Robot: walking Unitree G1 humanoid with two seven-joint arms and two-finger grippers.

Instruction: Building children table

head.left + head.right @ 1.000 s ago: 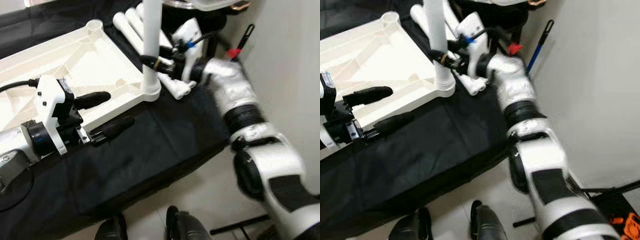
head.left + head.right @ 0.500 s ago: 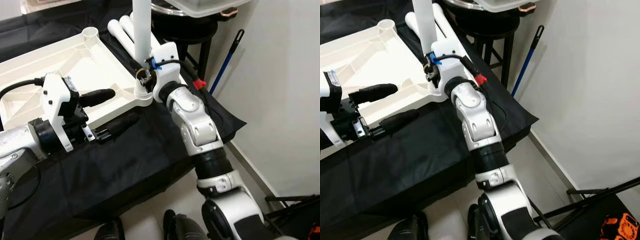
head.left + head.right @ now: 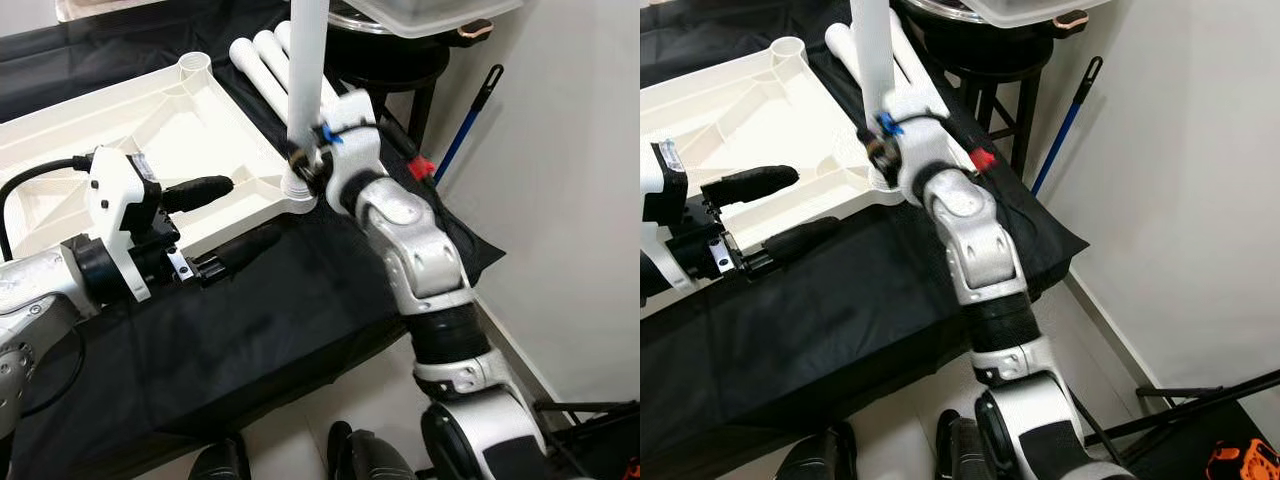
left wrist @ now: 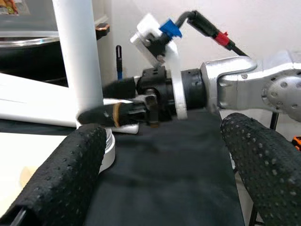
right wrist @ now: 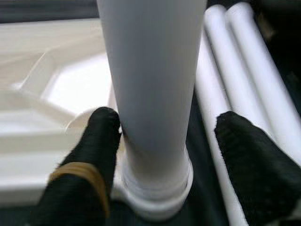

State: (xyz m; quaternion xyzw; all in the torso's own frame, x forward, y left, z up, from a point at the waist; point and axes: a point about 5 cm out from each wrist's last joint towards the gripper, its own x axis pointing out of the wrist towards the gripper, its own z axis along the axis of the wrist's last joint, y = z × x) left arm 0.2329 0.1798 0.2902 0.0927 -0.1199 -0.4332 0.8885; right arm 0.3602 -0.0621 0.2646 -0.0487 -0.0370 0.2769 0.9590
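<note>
Two pebbled black fingers (image 5: 89,155) flank smooth (cylindrical) leg (image 5: 153,89).

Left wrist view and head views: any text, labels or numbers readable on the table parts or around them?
None can be read.
Printed packaging in the left wrist view's corner: too blurred to read.
Upright table leg and upturned tabletop: plain white, no markings visible.

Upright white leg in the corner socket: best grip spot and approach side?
Grip the leg low, just above the socket, coming from the robot's right, where the right claw already straddles it, fingers apart. It is a plain upright round tube; the tabletop blocks the other side.
</note>
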